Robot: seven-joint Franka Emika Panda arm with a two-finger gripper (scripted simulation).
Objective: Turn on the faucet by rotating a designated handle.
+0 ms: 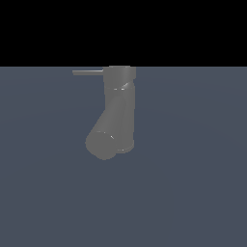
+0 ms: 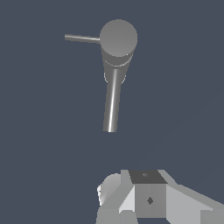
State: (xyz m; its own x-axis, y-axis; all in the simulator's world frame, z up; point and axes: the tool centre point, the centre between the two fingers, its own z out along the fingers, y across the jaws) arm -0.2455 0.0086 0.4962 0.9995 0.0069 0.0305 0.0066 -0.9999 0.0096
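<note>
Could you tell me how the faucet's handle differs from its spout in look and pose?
The handle is a thin rod; the spout is a thick cylinder. The handle projects level from the faucet's top, toward the exterior view's left; the spout slants downward, ending in a round face. Both are matte grey.

Robot hand (image 2: 144,205) seen only in the wrist view, pale grey blocky housing, fingers not discernible

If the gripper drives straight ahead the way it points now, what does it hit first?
Probably only the bare floor. In the wrist view the gripper looks down at the surface, with the faucet and its handle lying off to one side. Depth is unclear, and the jaws themselves aren't clearly visible.
</note>
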